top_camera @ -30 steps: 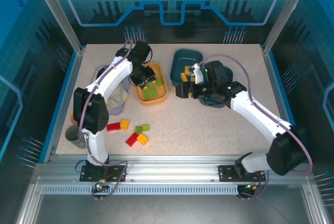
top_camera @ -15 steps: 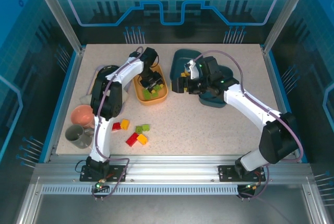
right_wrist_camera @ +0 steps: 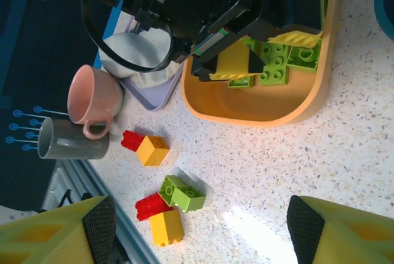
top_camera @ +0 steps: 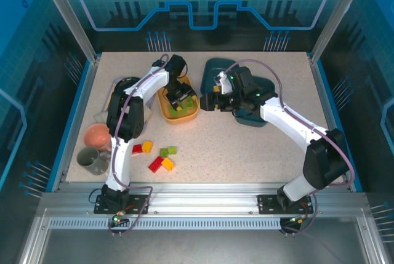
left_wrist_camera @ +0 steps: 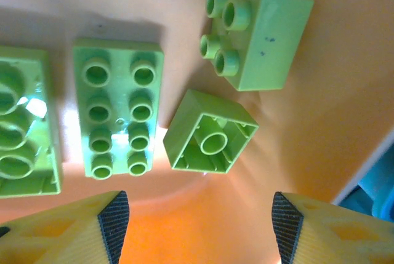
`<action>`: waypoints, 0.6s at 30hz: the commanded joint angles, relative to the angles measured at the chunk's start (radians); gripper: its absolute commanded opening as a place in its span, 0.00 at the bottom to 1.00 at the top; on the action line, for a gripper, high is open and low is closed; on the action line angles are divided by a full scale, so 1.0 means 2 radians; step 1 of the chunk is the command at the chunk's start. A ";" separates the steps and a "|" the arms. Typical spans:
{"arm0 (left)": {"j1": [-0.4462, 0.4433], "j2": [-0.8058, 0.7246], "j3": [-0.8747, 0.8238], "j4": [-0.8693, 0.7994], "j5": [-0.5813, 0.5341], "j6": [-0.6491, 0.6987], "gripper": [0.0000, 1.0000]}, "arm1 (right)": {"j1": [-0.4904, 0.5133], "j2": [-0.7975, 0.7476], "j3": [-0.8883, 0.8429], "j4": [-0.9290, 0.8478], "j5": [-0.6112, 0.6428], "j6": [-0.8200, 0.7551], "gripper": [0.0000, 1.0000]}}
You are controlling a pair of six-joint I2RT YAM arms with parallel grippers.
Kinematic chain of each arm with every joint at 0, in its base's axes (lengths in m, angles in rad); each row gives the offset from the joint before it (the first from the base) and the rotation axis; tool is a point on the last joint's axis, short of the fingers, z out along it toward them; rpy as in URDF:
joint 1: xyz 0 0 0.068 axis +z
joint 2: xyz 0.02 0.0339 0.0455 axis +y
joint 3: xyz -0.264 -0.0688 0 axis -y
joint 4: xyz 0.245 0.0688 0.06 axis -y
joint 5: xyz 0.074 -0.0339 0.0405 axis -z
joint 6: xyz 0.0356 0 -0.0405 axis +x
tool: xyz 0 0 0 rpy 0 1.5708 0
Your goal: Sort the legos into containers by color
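My left gripper (left_wrist_camera: 200,221) hangs open over the yellow-orange container (left_wrist_camera: 345,110), nothing between its fingers. Below it lie several green legos: a small upside-down one (left_wrist_camera: 211,132), a long flat one (left_wrist_camera: 118,107) and one on its side (left_wrist_camera: 255,33). From above, the left gripper (top_camera: 180,96) is inside that container (top_camera: 184,116). My right gripper (top_camera: 209,102) stands open and empty just right of it, in front of two dark teal containers (top_camera: 220,68) (top_camera: 253,117). Loose legos lie on the table: red (right_wrist_camera: 130,140), yellow (right_wrist_camera: 152,150), green (right_wrist_camera: 181,193), red (right_wrist_camera: 151,205), yellow (right_wrist_camera: 166,227).
A pink cup (top_camera: 96,135) and a grey mug (top_camera: 91,160) stand at the left front edge. A lavender tray (right_wrist_camera: 148,98) with white cloth (right_wrist_camera: 132,52) sits left of the yellow-orange container. Bare table lies right of the loose legos.
The left gripper has opened over the yellow-orange container, letting go of a green lego. The left arm folded in closer; the right gripper drifted slightly left.
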 commanded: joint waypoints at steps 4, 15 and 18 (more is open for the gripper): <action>0.000 -0.139 -0.024 -0.030 -0.077 -0.017 0.70 | 0.042 0.006 0.037 -0.058 0.058 -0.057 0.75; -0.009 -0.429 -0.271 -0.013 -0.140 -0.021 0.71 | 0.191 0.060 0.055 -0.084 0.150 -0.072 0.75; -0.017 -0.507 -0.341 -0.022 -0.143 -0.022 0.71 | 0.240 0.082 0.068 -0.100 0.171 -0.090 0.75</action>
